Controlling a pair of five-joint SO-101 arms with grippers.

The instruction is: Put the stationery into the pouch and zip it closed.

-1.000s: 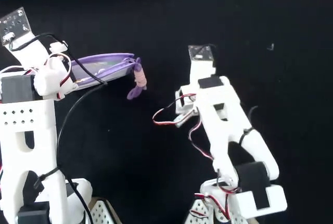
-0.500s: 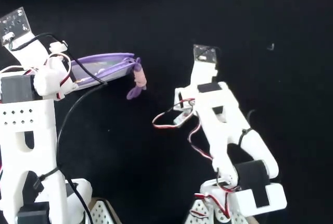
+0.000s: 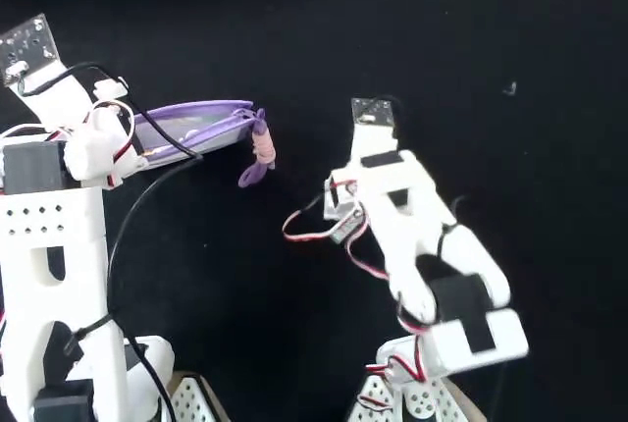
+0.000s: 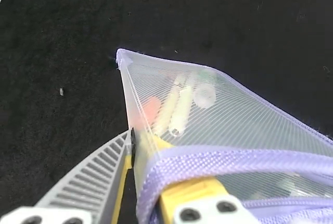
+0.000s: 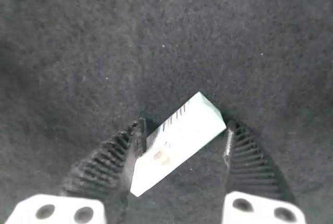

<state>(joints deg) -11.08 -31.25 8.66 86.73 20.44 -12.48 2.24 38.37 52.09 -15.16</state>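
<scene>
Black cloth table (image 3: 510, 196) bearing two white arms. The left arm (image 3: 54, 236) stands at the left of the high view, its left claw (image 4: 130, 141) pinched shut on the edge of the lilac mesh pouch (image 4: 223, 114). The left wrist view resolves pens (image 4: 174, 109) inside the pouch. The right arm (image 3: 402, 206) has swung slightly toward the pouch since the earlier frames, while the pouch has not moved. In the right wrist view the right claw (image 5: 182, 130) is open, with a white eraser (image 5: 177, 140) lying slantwise on the cloth between its jaws.
</scene>
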